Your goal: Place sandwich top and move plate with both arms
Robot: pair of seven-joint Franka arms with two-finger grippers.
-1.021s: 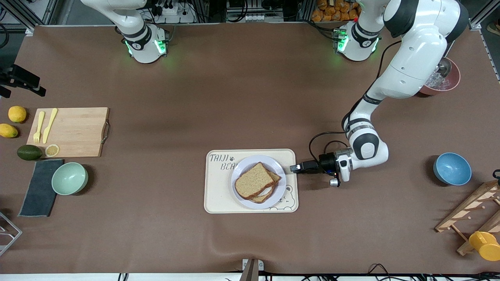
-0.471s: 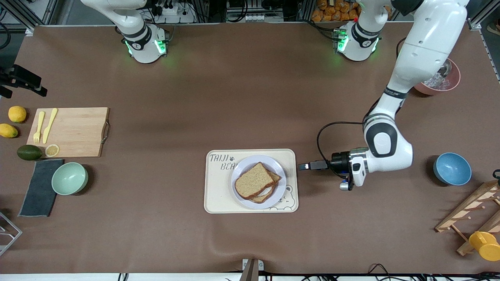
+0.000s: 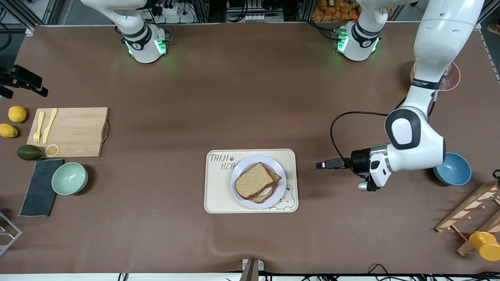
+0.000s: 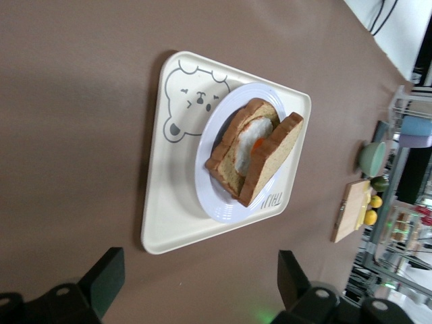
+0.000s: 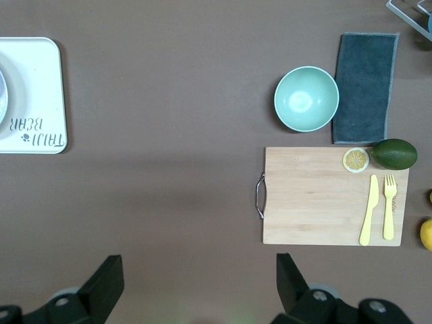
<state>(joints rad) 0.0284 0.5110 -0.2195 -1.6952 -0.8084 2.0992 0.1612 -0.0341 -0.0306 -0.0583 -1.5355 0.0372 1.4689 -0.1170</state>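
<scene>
The sandwich top (image 3: 253, 181), a plain brown slice, lies tilted on a lower slice with egg (image 4: 253, 138) on the pale round plate (image 3: 243, 166). That plate rests on the cream bear-printed tray (image 3: 218, 195). My left gripper (image 3: 321, 165) hangs well above bare table between the tray and the blue bowl, open and empty, apart from the tray. The left wrist view shows the top slice (image 4: 273, 158), plate (image 4: 214, 202) and tray (image 4: 162, 223) past my left gripper (image 4: 199, 280). My right gripper (image 5: 199, 283) is open and empty, high over bare table, at the left edge of the front view.
A blue bowl (image 3: 452, 168), a red bowl (image 3: 450, 78), a wooden rack (image 3: 468, 210) and a yellow cup (image 3: 484, 245) sit toward the left arm's end. A cutting board (image 3: 68, 132), mint bowl (image 3: 69, 178), dark cloth (image 3: 39, 187), avocado and lemons sit toward the right arm's end.
My left arm has drawn back from the tray's edge toward the blue bowl, its gripper still open. The sandwich, plate and tray have not moved.
</scene>
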